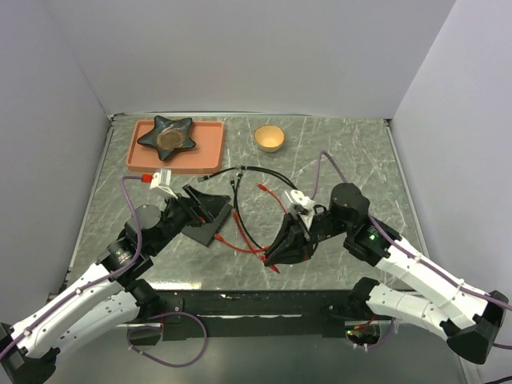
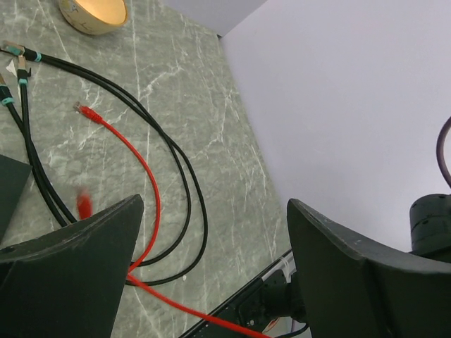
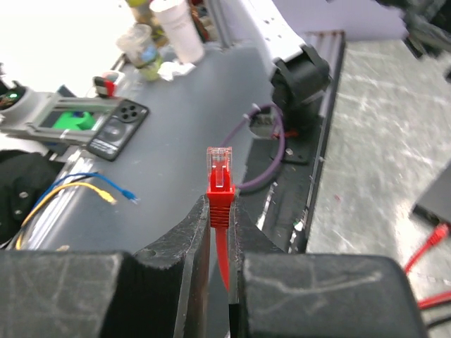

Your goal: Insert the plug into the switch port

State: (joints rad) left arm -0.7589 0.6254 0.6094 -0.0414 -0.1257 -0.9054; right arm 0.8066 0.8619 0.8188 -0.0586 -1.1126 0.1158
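Note:
My right gripper is shut on a red plug with a clear tip. The tip sticks out past the fingertips and points off the table's near edge. In the top view the right gripper hangs high over the front middle of the table, and the red cable trails from it. The flat black switch box lies left of centre; its ports do not show. My left gripper is wide open and empty at the box. A corner of the box shows beside the left finger.
A salmon tray holding a dark star-shaped dish is at the back left. A yellow bowl is at the back centre. Black cables loop across the middle. The red cable's other plug lies on the marble.

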